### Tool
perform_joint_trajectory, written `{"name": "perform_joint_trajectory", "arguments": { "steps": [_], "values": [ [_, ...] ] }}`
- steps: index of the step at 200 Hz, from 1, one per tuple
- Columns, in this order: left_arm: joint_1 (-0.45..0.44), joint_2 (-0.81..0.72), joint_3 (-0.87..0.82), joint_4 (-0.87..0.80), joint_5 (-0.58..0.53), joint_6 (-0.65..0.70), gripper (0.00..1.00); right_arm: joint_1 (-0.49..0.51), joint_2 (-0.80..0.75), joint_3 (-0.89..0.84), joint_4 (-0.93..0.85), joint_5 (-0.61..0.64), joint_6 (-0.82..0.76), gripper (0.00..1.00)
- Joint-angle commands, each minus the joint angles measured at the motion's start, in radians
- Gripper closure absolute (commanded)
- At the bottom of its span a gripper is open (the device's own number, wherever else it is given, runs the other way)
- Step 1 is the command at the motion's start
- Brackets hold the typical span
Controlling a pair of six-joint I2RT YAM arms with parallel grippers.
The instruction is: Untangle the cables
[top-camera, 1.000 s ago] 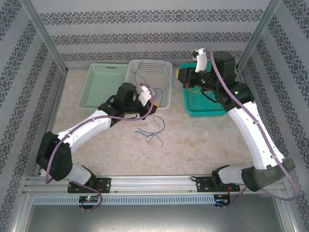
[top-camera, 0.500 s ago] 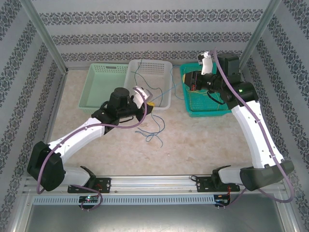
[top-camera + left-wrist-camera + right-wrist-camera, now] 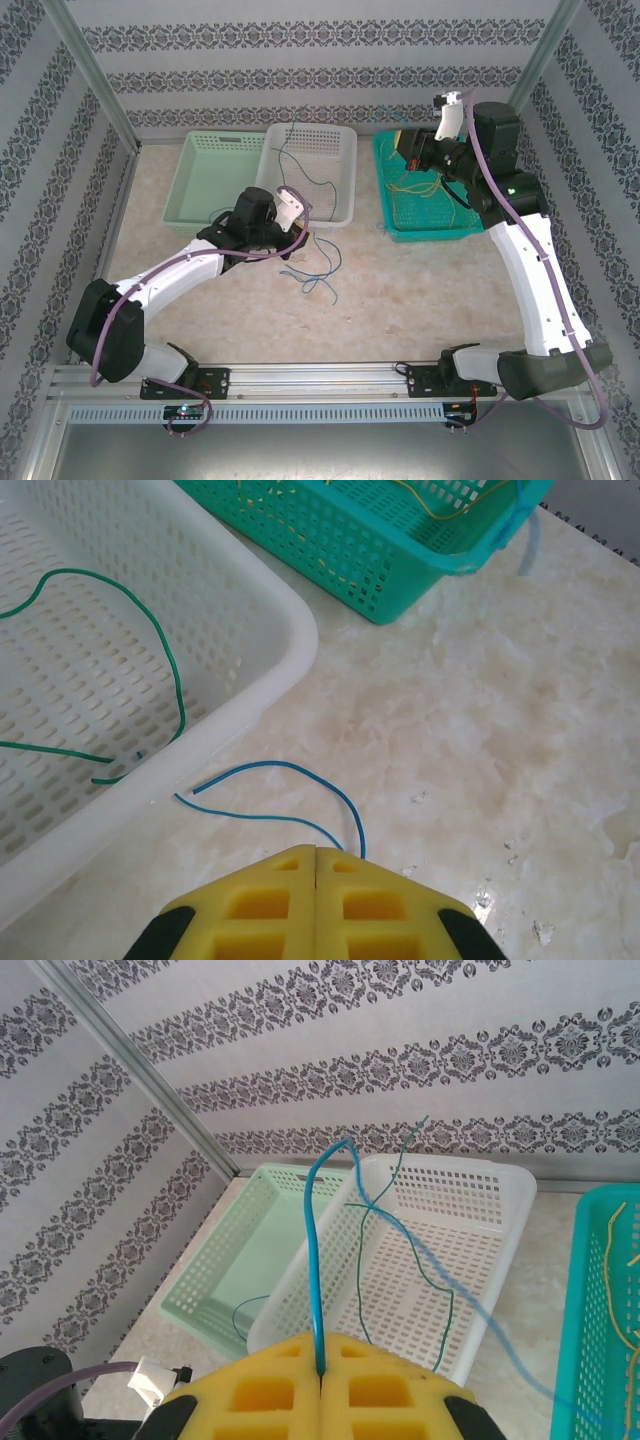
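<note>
My right gripper point(image 3: 320, 1372) is shut on a blue cable point(image 3: 312, 1250) that rises from the seam of its pads, arcs over and trails off blurred to the right; it hangs high over the teal basket point(image 3: 430, 235), my right gripper point(image 3: 405, 152) near its back left. Yellow cables point(image 3: 420, 185) lie in that basket. A green cable point(image 3: 440, 1290) lies in the white basket point(image 3: 350, 170). My left gripper point(image 3: 316, 852) is shut low over the table; another blue cable point(image 3: 285, 768) curls in front and slips under its right pad. More blue strands point(image 3: 318, 270) lie beside my left gripper point(image 3: 300, 232).
A light green basket point(image 3: 200, 180) stands left of the white one, with a thin dark cable point(image 3: 240, 1310) inside. Patterned walls and metal posts close in the back and sides. The marbled tabletop point(image 3: 420, 300) stretches toward the arm bases.
My right gripper has lifted and swung back to the right with the blue cable, now over the teal basket. My left arm has drawn back a little from the white basket's corner.
</note>
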Motion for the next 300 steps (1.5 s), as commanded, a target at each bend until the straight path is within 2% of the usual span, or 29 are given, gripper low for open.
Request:
{"name": "perform_joint_trajectory", "arguments": {
  "steps": [1, 42, 47, 56, 75, 91, 103, 128, 152, 167, 195, 226, 240, 259, 300],
  "values": [
    [0.007, -0.008, 0.01, -0.003, -0.028, -0.019, 0.97, 0.009, -0.018, 0.027, 0.025, -0.007, 0.012, 1.0],
    [0.005, -0.106, -0.01, 0.079, -0.076, -0.035, 0.88, 0.013, -0.009, 0.034, 0.022, -0.024, 0.011, 1.0],
    [0.005, -0.12, -0.005, 0.091, -0.069, -0.033, 0.84, 0.015, -0.007, 0.035, 0.021, -0.027, 0.012, 1.0],
    [0.003, -0.136, 0.007, 0.104, -0.068, -0.032, 0.7, 0.024, -0.003, 0.037, 0.021, -0.035, 0.01, 1.0],
    [-0.004, -0.157, 0.048, 0.126, -0.065, -0.018, 0.59, 0.052, 0.011, 0.054, 0.004, -0.038, -0.007, 1.0],
    [-0.005, -0.159, 0.078, 0.138, -0.065, -0.014, 0.55, 0.077, 0.026, 0.07, -0.015, -0.021, -0.029, 1.0],
    [-0.005, -0.16, 0.099, 0.146, -0.067, -0.009, 0.45, 0.092, 0.036, 0.08, -0.023, -0.015, -0.036, 1.0],
    [-0.007, -0.15, 0.136, 0.153, -0.033, 0.009, 0.41, 0.125, 0.06, 0.097, -0.042, 0.002, -0.05, 1.0],
    [-0.016, -0.073, 0.22, 0.11, 0.089, 0.039, 0.42, 0.151, 0.085, 0.107, -0.041, 0.003, -0.05, 1.0],
    [-0.031, -0.003, 0.29, 0.05, 0.122, 0.071, 0.44, 0.169, 0.101, 0.119, -0.043, 0.004, -0.05, 1.0],
    [-0.036, 0.108, 0.389, -0.011, 0.114, 0.045, 0.46, 0.19, 0.118, 0.129, -0.047, 0.001, -0.047, 1.0],
    [-0.042, 0.165, 0.416, 0.0, 0.134, 0.024, 0.46, 0.199, 0.125, 0.128, -0.037, -0.003, -0.037, 1.0],
    [-0.044, 0.184, 0.425, -0.013, 0.14, 0.025, 0.51, 0.2, 0.126, 0.132, -0.035, -0.006, -0.035, 1.0],
    [-0.045, 0.213, 0.432, -0.037, 0.144, 0.032, 0.64, 0.201, 0.129, 0.138, -0.031, -0.012, -0.032, 1.0],
    [-0.045, 0.249, 0.398, -0.039, 0.155, 0.032, 0.69, 0.191, 0.126, 0.159, -0.045, -0.007, -0.041, 1.0]
  ]
}}
